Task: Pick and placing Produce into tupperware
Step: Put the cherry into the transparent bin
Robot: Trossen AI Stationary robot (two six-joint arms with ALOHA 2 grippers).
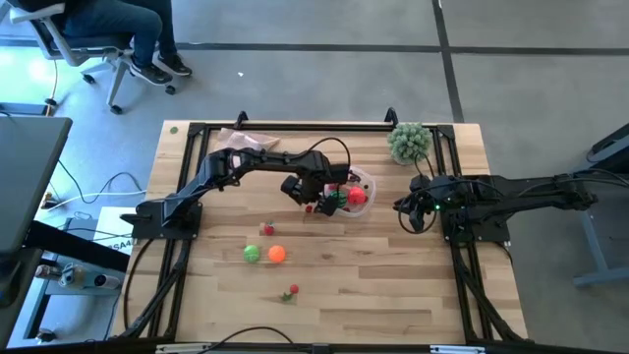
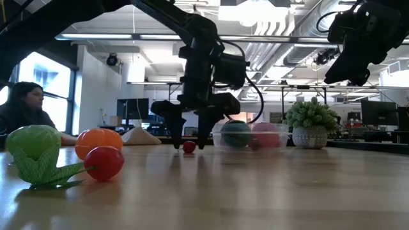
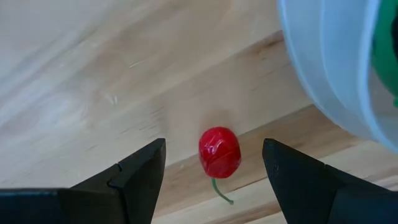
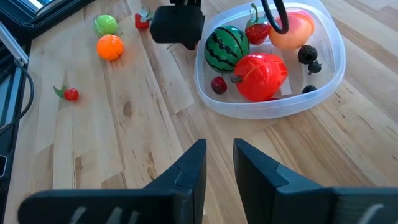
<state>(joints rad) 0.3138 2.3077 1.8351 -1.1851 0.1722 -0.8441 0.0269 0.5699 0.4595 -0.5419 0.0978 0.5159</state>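
I see the table [image 1: 393, 295] with the tub [image 4: 329, 74] just right of centre, holding a striped ball [image 4: 227, 47], red pieces [image 4: 261, 74] and berries [image 4: 308, 56]. My left gripper [image 3: 214, 171] stands at the tub's 9 o'clock, fingers apart, straddling a small red cherry [image 3: 219, 152] on the wood without touching it. My right gripper [image 4: 219, 162] waits at the tub's 3 o'clock, fingers narrowly apart, empty. Orange ball [image 1: 276, 254] and green ball [image 1: 253, 254] lie at 7 o'clock.

Grey concrete floor [image 1: 324, 69], office chair [image 1: 84, 44], ceiling lights [image 2: 255, 13].
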